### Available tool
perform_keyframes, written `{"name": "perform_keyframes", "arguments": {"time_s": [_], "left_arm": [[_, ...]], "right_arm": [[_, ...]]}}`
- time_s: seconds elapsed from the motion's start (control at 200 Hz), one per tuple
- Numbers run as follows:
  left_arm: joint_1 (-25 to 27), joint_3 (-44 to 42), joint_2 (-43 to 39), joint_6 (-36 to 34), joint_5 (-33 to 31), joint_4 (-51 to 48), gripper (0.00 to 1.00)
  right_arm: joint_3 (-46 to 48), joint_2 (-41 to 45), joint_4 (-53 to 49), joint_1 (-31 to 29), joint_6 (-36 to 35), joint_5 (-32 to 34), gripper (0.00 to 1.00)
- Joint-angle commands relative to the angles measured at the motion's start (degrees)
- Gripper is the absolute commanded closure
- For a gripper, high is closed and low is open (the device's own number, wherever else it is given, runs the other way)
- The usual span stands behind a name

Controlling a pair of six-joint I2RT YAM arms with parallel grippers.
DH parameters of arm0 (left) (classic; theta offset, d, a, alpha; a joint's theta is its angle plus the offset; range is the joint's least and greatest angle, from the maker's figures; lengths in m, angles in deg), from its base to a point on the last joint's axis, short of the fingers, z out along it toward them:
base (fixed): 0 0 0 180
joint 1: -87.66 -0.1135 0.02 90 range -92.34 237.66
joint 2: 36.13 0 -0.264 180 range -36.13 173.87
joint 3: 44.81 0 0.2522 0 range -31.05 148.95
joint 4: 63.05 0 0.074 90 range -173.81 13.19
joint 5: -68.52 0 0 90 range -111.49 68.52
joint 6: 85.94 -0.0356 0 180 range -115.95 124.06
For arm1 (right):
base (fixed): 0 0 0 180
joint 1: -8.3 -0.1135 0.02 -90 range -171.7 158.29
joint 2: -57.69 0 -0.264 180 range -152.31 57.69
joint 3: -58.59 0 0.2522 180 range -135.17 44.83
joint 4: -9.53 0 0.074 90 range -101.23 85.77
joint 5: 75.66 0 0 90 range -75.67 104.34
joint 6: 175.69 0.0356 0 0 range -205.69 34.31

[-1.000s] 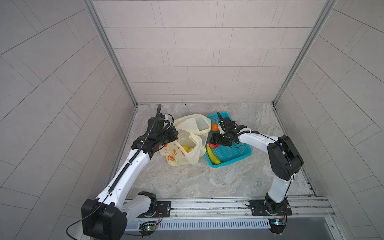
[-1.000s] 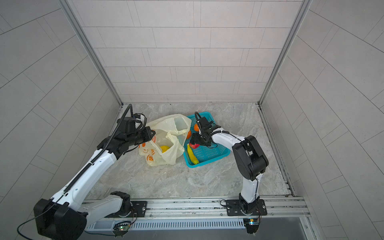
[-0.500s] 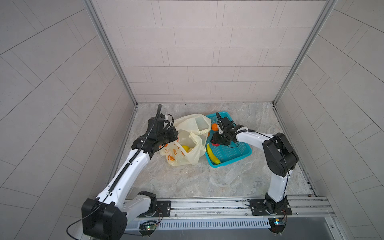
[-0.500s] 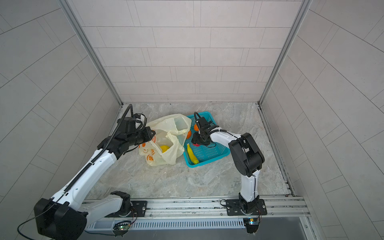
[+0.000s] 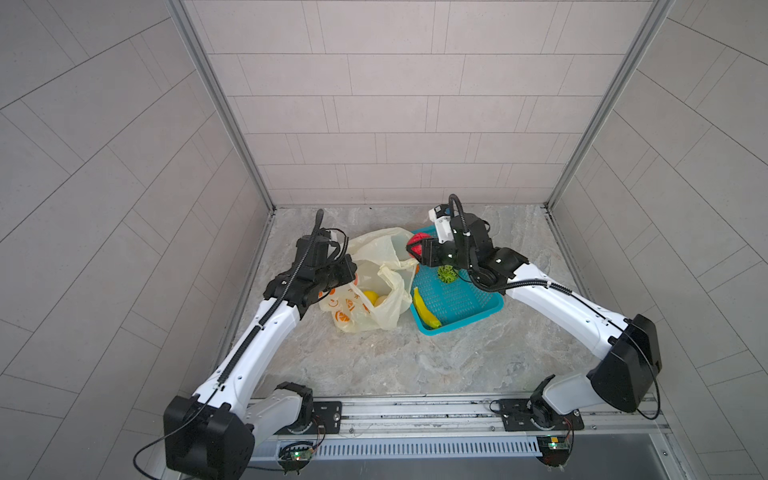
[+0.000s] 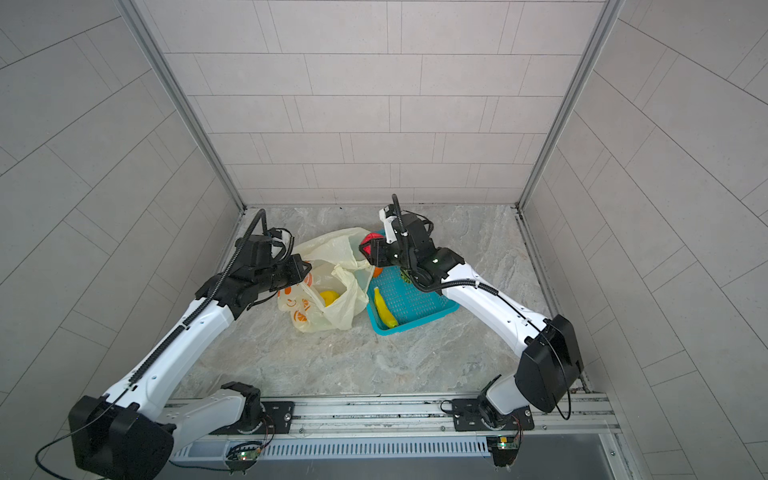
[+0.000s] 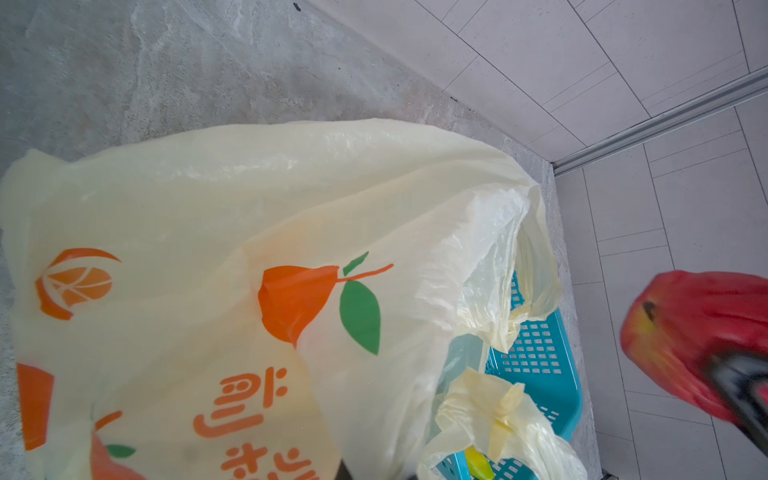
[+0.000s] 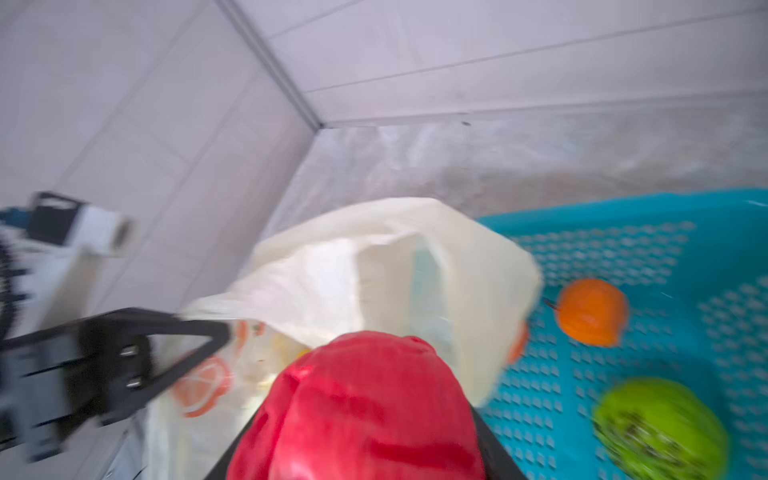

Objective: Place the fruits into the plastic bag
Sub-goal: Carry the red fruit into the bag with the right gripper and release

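Observation:
My right gripper (image 5: 417,249) is shut on the red fruit (image 5: 417,243) (image 6: 369,244) (image 8: 365,407) and holds it in the air over the basket's far left corner, beside the plastic bag's (image 5: 376,253) (image 6: 332,253) (image 7: 208,208) open mouth. My left gripper (image 5: 351,276) (image 6: 305,272) is shut on the bag's near rim and holds it up. A yellow fruit (image 5: 371,297) lies inside the bag. In the basket lie a banana (image 5: 426,309), a green spiky fruit (image 5: 446,273) (image 8: 660,428) and an orange one (image 6: 377,272) (image 8: 592,311).
The teal mesh basket (image 5: 469,307) (image 6: 419,303) stands right of the bag, touching it. Tiled walls close in the marble floor on three sides. The arms' mounting rail (image 5: 415,409) runs along the near edge.
The right gripper has closed on the red fruit and lifted it out of the basket, up and leftward to the bag. The left arm and the bag have stayed put.

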State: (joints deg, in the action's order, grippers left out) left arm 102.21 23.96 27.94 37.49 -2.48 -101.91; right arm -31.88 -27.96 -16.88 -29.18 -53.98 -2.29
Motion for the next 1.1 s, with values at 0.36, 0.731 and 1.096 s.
{"name": "perform_keyframes", "arguments": {"time_s": [0.36, 0.731, 1.096], "left_arm": [[-0.21, 0.08, -2.02, -0.44, -2.91, -1.54, 1.00], [-0.22, 0.46, -2.20, -1.44, -3.45, -2.14, 1.00], [-0.22, 1.26, -1.69, -1.70, -3.46, -2.53, 1.00]], "right_arm": [[-13.82, -19.49, -8.80, -8.80, -7.19, -10.40, 0.49], [-20.56, -27.71, -17.32, -9.19, -10.68, -10.79, 0.37], [-22.99, -26.75, -16.15, -9.31, -11.80, -10.81, 0.18]]}}
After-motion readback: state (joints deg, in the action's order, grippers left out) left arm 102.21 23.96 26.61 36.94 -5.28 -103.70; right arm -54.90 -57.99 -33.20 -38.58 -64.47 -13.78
